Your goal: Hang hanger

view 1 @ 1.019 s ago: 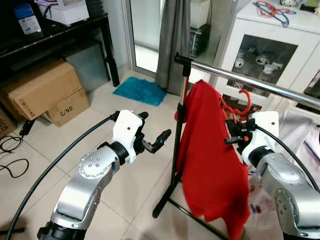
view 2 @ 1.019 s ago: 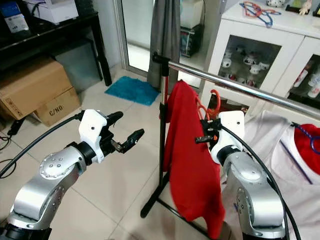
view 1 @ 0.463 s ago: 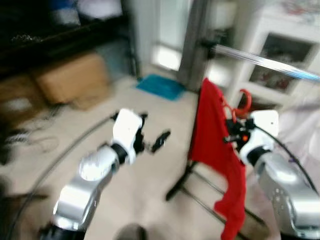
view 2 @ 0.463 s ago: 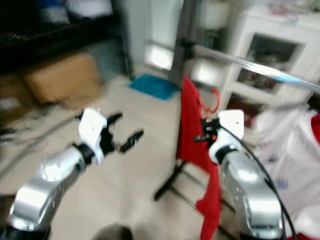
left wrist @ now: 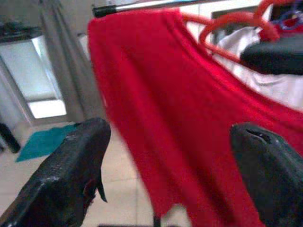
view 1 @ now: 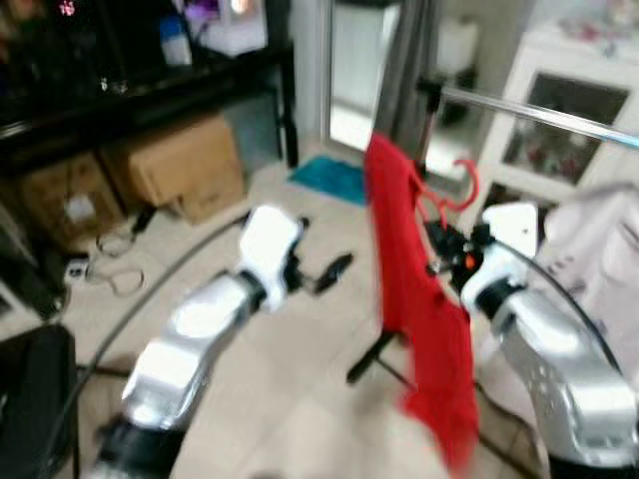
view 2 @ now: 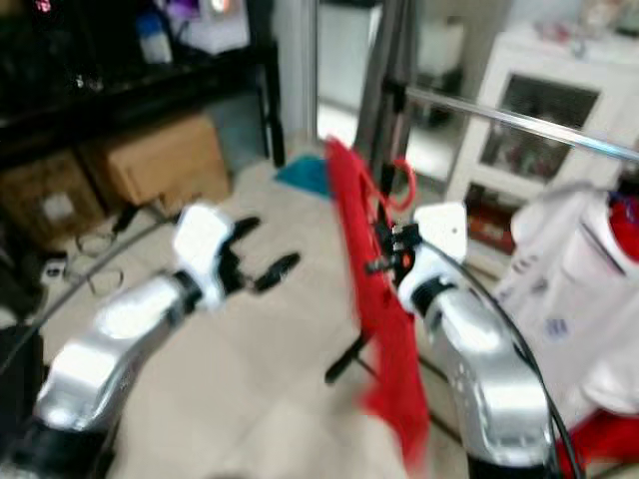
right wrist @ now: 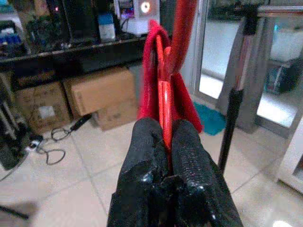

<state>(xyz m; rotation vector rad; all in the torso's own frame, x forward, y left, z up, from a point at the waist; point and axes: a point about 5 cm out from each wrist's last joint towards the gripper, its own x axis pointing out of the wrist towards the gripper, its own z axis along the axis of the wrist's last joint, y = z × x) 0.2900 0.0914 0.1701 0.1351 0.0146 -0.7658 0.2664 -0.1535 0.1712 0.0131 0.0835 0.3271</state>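
Note:
A red shirt (view 1: 419, 299) hangs on a red hanger (view 1: 454, 195), whose hook stands below the silver rail (view 1: 544, 113) of the clothes rack. My right gripper (view 1: 442, 247) is shut on the hanger's neck; in the right wrist view its fingertips (right wrist: 151, 156) pinch the red wire, with the hanger (right wrist: 179, 38) rising above them. My left gripper (view 1: 321, 261) floats open to the left of the shirt, touching nothing. The left wrist view shows its fingers (left wrist: 71, 175) spread wide in front of the shirt (left wrist: 161, 104). Both eye views are blurred.
The rack's upright pole (view 1: 430, 135) stands just behind the shirt. Cardboard boxes (view 1: 190, 165) sit under a black table (view 1: 150, 90) at the left. A white cabinet (view 1: 574, 95) and a white garment (view 1: 599, 235) are at the right. Cables (view 1: 115, 279) lie on the tiled floor.
The whole view has shifted and blurred as the camera moved. The red shirt now swings to the left of the rack's pole. My right gripper still holds the hanger; the left stays open.

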